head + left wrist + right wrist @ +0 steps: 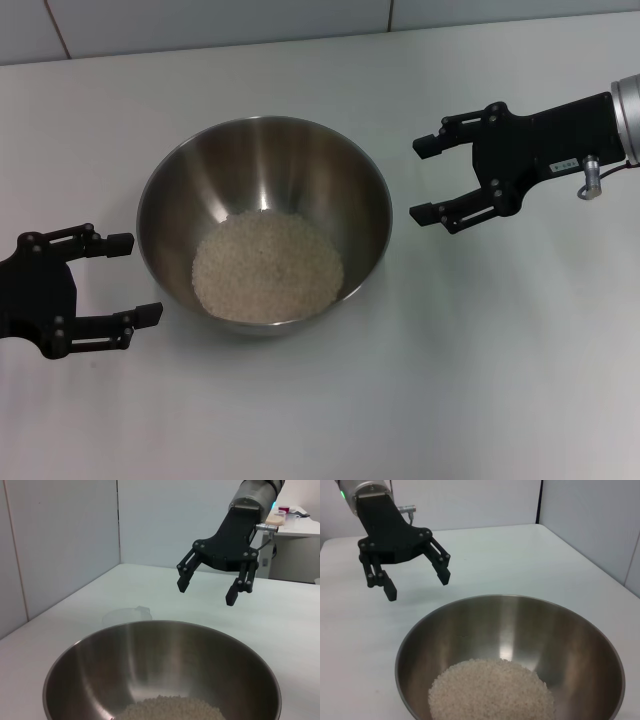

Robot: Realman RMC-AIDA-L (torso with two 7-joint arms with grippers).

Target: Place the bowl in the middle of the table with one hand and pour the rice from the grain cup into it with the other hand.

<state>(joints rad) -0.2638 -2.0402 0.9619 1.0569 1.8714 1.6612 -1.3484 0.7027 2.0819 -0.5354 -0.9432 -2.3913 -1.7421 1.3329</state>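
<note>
The steel bowl [270,160] stands upright in the middle of the white table [480,380], with a heap of rice [267,267] in its bottom. My left gripper [144,277] is open and empty, right at the bowl's left side. My right gripper [416,180] is open and empty, a little off the bowl's right rim. The left wrist view shows the bowl [165,650], the rice [170,707], my right gripper [206,593] and the clear grain cup [125,616], faint, on the table beyond the bowl. The right wrist view shows the bowl [520,625], the rice [490,690] and my left gripper [418,586].
A wall [200,25] runs along the table's far edge. In the left wrist view a second desk [295,522] with small items stands beyond the table. White partitions [55,545] enclose the table's sides.
</note>
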